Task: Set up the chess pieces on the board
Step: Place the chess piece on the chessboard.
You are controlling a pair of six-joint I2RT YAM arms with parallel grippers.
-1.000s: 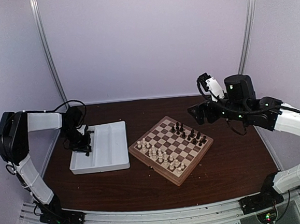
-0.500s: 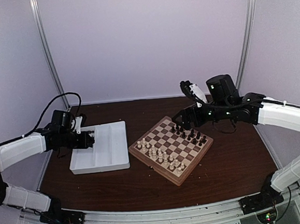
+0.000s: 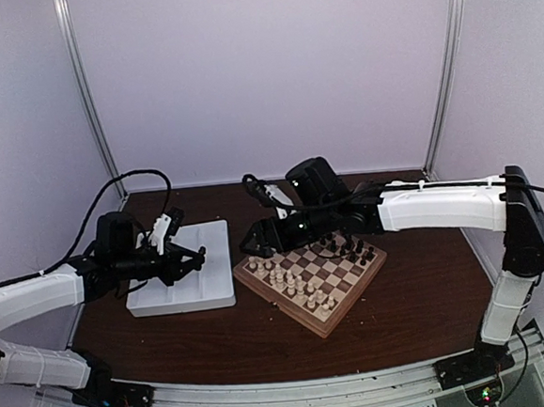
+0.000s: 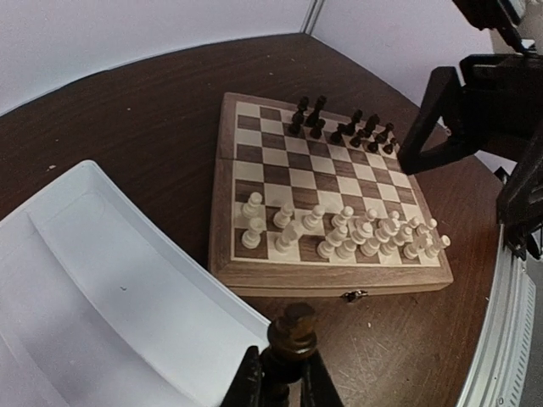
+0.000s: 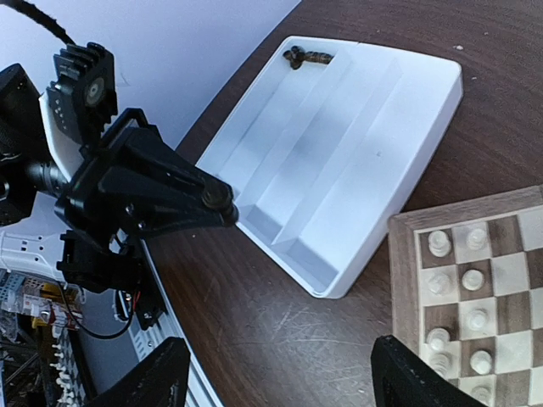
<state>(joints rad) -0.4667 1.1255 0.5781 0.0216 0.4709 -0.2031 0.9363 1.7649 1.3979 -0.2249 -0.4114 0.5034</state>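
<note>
My left gripper [image 4: 280,386] is shut on a dark chess piece [image 4: 293,332], held above the near right edge of the white tray [image 4: 102,288]. The board [image 3: 275,307] lies right of the tray, with several dark chess pieces [image 3: 351,247] at its far right side and cream pieces [image 3: 292,282] at its near left side. My right gripper [image 5: 284,373] hangs open over bare table between tray and board, nothing between its fingers. One more dark piece [image 5: 307,57] lies in the tray's far corner. In the right wrist view the left gripper [image 5: 212,199] faces mine.
The right arm [image 3: 423,206] stretches from the right across the far side of the board. The tray [image 3: 207,270] has long, mostly bare compartments. Brown table surrounds both; a metal rail [image 3: 296,390] runs along the near edge. Walls close in on three sides.
The right arm swung left across the board to the gap by the tray, its jaws narrowing somewhat. The left gripper moved right over the tray toward the board, still holding its dark piece.
</note>
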